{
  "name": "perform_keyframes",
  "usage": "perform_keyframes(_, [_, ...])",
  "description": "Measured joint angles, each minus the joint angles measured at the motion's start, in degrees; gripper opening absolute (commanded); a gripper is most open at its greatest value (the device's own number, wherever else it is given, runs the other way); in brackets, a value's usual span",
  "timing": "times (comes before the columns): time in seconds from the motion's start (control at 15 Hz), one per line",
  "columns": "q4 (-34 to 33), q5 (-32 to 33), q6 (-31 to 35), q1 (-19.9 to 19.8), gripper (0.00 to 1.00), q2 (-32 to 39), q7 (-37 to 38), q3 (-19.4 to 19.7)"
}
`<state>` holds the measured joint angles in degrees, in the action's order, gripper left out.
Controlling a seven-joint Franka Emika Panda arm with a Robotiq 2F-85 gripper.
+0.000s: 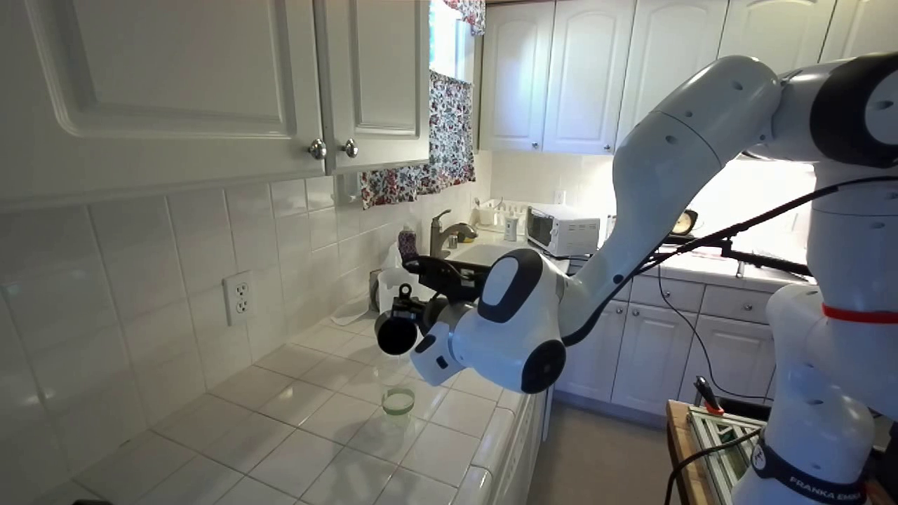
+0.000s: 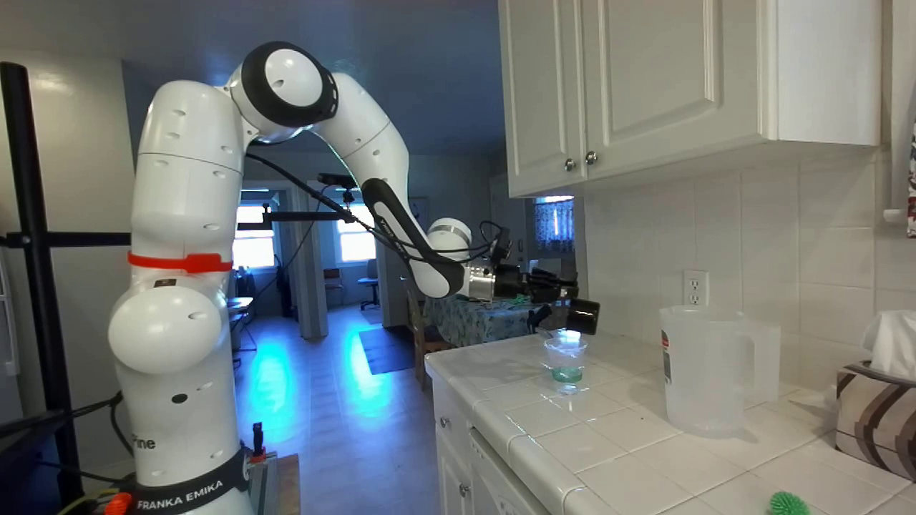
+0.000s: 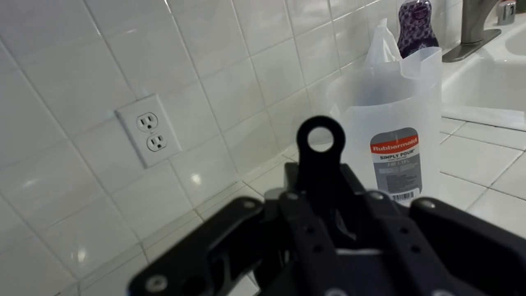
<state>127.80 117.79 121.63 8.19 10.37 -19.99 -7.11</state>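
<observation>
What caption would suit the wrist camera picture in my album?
Robot fingers grip a black looped handle, with a Rubbermaid pitcher, a wall outlet and a purple bottle in the background.

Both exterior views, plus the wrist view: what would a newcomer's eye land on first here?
Probably the big white robot arm, which fills much of both exterior views. Next, the black cup clamped in its gripper, held tilted above a clear cup with green toward its base, on the tiled counter. In the wrist view, the red-and-gray Rubbermaid label on the translucent pitcher stands out beyond the gripper, right of center.
</observation>
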Motion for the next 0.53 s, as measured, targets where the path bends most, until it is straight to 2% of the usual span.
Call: perform_keyframes(0.53, [0.00,0.22,-0.85,0.06,0.06,0.07,-0.21,0.00])
